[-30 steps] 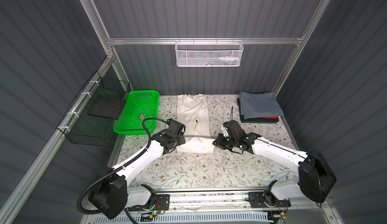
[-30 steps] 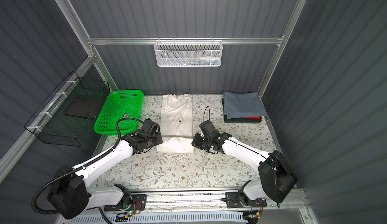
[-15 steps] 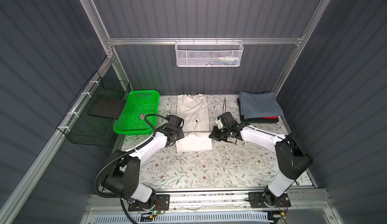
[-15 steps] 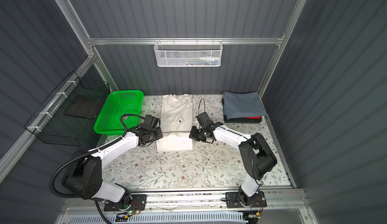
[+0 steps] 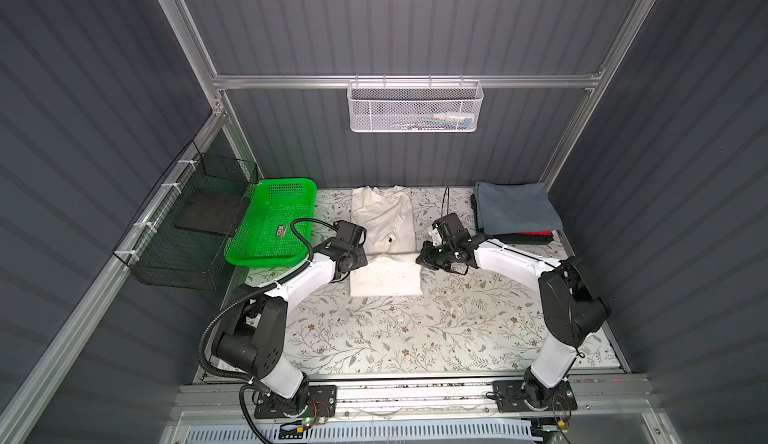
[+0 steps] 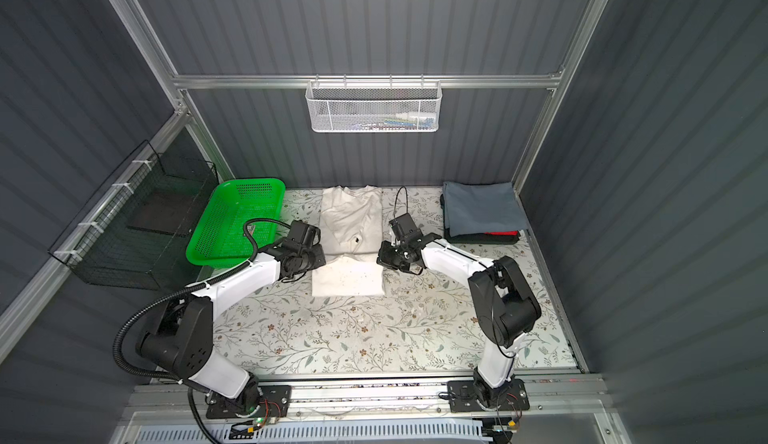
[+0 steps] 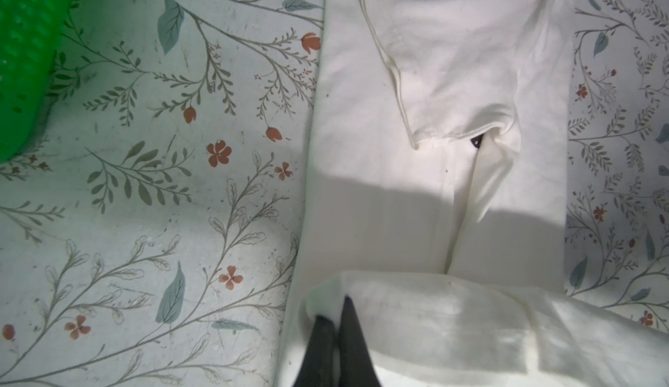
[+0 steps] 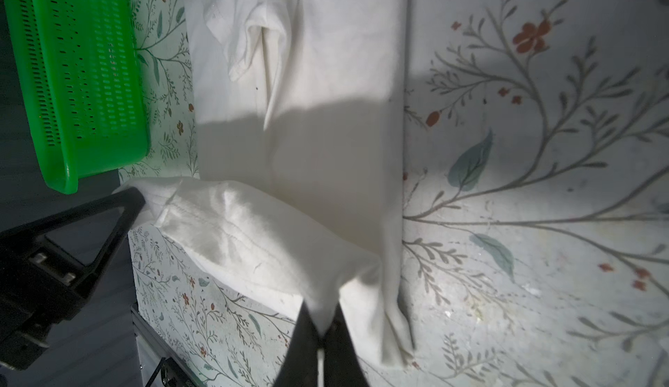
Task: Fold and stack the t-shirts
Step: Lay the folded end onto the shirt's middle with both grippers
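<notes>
Plainly, the step in hand is the bottom-to-middle fold. In a top view the cream-white tee (image 5: 384, 223) lies mid-table on the floral covering (image 5: 374, 338), sleeves already tucked in. The left gripper (image 5: 365, 260) and right gripper (image 5: 420, 256) each pinch a corner of its bottom hem, raised over the shirt's middle. At the back right sits the folded stack (image 5: 515, 213), grey-blue over dark and red. The green basket (image 5: 270, 196) holds only a small label, the black wire basket (image 6: 137, 234) a dark flat slab, and the white mesh basket (image 6: 374, 109) on the back wall a few small items (too small to name). From the left wrist, the jaws are closed on the doubled hem corner, with a tucked sleeve beyond. From the right wrist, the jaws are likewise clamped on cloth, and the hem sags between the two grippers. Next, I judge, both should carry the hem evenly to about mid-shirt, lay it flat, then let go.
</notes>
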Tool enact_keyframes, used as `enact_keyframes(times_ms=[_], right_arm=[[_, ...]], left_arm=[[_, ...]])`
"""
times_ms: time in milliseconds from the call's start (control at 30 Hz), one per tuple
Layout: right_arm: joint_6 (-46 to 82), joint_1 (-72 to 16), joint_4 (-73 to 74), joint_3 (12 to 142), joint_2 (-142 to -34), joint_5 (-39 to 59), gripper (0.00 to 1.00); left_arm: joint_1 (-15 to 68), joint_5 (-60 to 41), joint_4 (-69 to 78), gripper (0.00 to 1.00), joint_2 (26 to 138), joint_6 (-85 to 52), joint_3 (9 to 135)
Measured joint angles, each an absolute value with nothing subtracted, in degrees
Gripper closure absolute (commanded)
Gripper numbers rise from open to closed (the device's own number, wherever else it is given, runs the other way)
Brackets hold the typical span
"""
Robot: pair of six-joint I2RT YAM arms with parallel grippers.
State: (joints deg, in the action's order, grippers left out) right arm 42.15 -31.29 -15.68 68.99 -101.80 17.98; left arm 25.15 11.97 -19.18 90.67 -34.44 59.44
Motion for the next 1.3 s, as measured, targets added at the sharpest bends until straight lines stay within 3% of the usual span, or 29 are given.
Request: enact_keyframes(times_ms=[867, 900, 1000, 1033, 1067, 1100, 1133, 1167, 1300], right_arm=[[40.86, -28.01, -18.06, 79.79, -113.84, 20.64, 1.0], [40.86, -27.9, -18.04, 79.99, -114.06, 20.82, 0.96], [40.91, -27.77, -18.31, 81.14, -115.04, 21.56, 0.55], [40.95, -27.66, -18.39, 81.54, -115.46, 21.85, 0.45], [40.82, -27.53, -18.41, 81.78, -115.68, 22.02, 0.42], [40.62, -27.38, -18.37, 81.78, -115.79, 22.22, 0.4], [40.4, -27.22, -18.61, 81.78, -115.79, 22.28, 0.38], [40.14, -27.07, -18.72, 81.78, -115.66, 22.28, 0.36], [39.42, -26.76, -19.53, 81.08, -113.21, 21.26, 0.32]], left_arm=[[22.83, 12.4, -18.06, 1.0, 103.98, -31.44, 69.52], [22.76, 12.43, -18.04, 1.0, 104.27, -31.44, 69.54], [22.55, 12.43, -18.13, 0.98, 104.92, -31.44, 70.26], [22.46, 12.51, -18.28, 0.82, 105.23, -31.44, 70.87], [22.39, 12.67, -18.55, 0.45, 105.58, -31.35, 71.59], [22.35, 13.02, -18.98, 0.19, 105.91, -31.22, 72.53], [22.28, 13.47, -19.31, 0.08, 106.04, -31.18, 73.36], [22.28, 13.82, -19.31, 0.02, 105.95, -31.09, 73.78], [22.13, 14.87, -19.14, 0.01, 102.94, -30.46, 72.9]])
